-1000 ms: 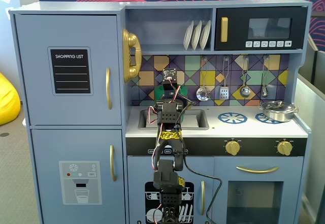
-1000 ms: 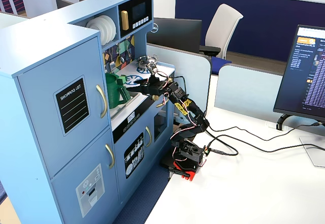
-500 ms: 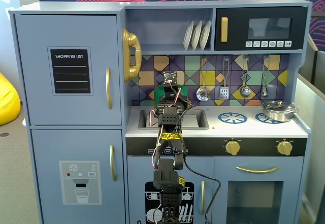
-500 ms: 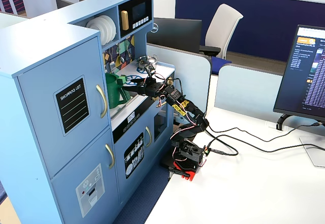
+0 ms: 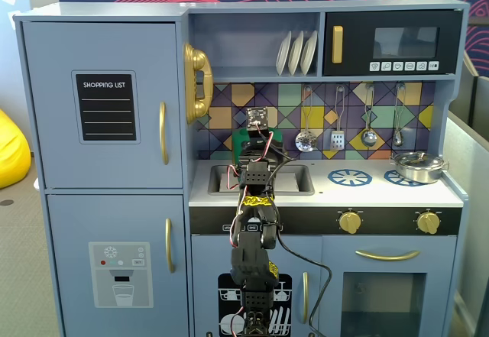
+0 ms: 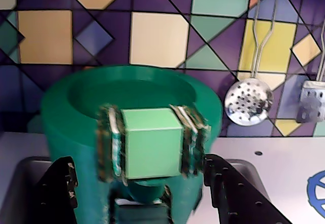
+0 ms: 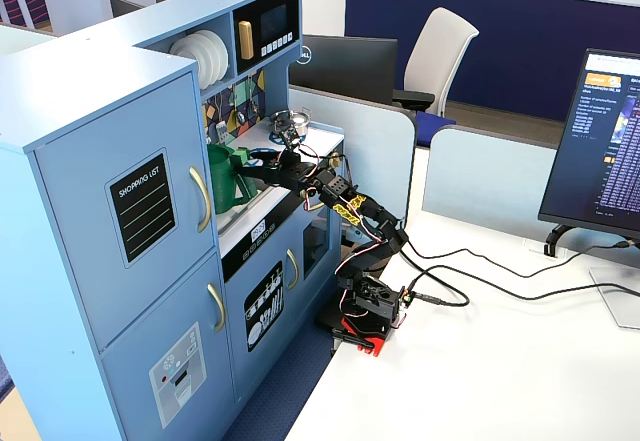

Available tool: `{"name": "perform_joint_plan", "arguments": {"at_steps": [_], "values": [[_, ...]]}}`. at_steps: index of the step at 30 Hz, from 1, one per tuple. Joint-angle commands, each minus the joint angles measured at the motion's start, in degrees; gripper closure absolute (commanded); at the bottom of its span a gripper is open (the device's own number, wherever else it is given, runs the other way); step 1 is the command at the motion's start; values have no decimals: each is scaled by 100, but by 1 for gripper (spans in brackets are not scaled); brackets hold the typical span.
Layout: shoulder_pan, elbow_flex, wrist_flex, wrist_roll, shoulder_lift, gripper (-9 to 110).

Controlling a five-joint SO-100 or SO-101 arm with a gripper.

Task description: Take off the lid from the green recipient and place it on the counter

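Wrist view | tool [image 6: 137, 203] spread apart, empty | green recipient [image 6: 76, 132] apparently between fingers

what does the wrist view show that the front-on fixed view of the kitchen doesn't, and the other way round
Only the wrist view shows the green recipient's rim up close, with a light-green block low in front of it. Only the front fixed view shows the silver pan on the counter, the plates and the microwave. Both show the recipient, the tiled backsplash and the hanging slotted spoon.
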Motion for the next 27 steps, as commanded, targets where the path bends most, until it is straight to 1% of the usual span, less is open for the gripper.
{"name": "perform_joint_plan", "arguments": {"at_steps": [1,12,27], "values": [[114,-229,-211,26,-123,76],[105,-519,-475,-9,-554,76],[123,-677,-527,-26,-483,74]]}}
